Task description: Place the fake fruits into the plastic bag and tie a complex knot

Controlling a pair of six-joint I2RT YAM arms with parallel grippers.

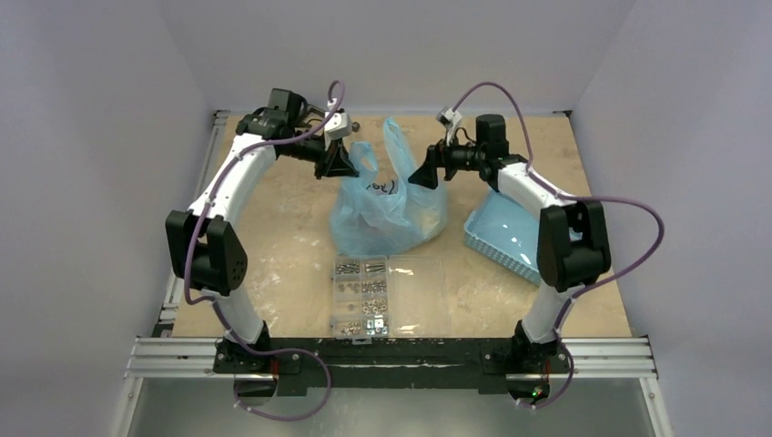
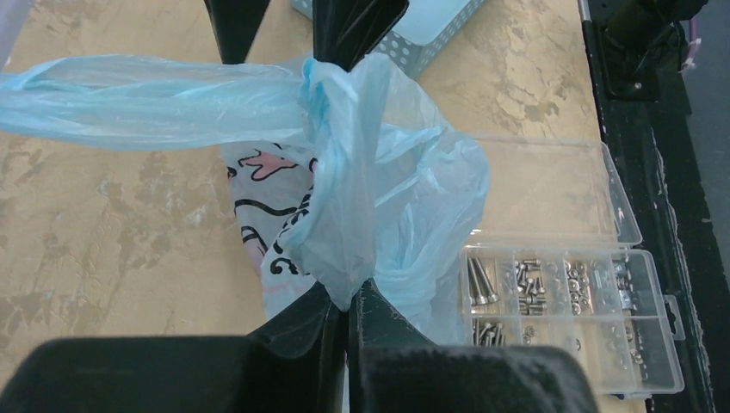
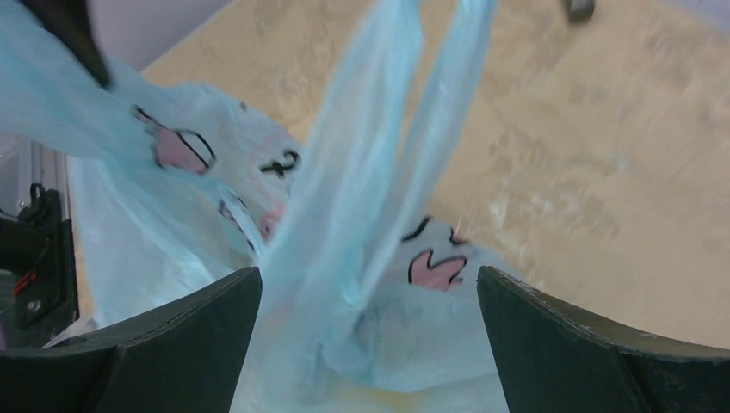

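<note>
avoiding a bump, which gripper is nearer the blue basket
Right. The right gripper, open, sits between plastic bag and blue basket; the left gripper, shut on the bag's handle, is beyond the bag.

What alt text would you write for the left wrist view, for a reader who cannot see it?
The left pincer, shut, pinches a bunched strip of the light-blue plastic bag, which stretches away over the wooden table. A clear box of screws lies at the right, and a blue basket shows at the top edge.
</note>
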